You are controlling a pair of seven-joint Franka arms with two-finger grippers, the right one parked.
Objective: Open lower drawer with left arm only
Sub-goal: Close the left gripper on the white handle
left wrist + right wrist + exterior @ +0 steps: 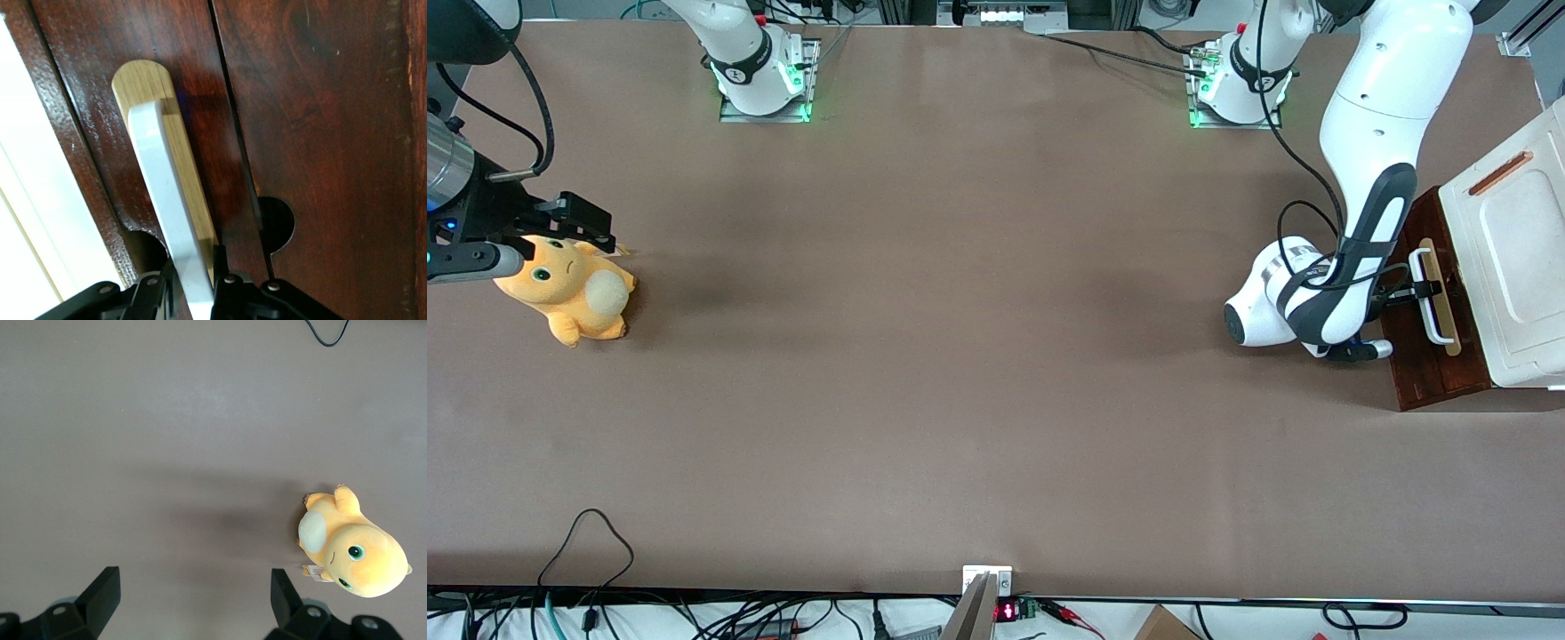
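The drawer [1436, 356] sits at the working arm's end of the counter [960, 356], under the white cabinet. The tool [195, 290] looks clamped on the handle [167, 213], near its middle; an off-centre pull could twist it free.

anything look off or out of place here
Only the yellow plush toy lying on its side at the parked arm's end of the table, unrelated to the task. The gripper straddles the lower drawer's white handle squarely.
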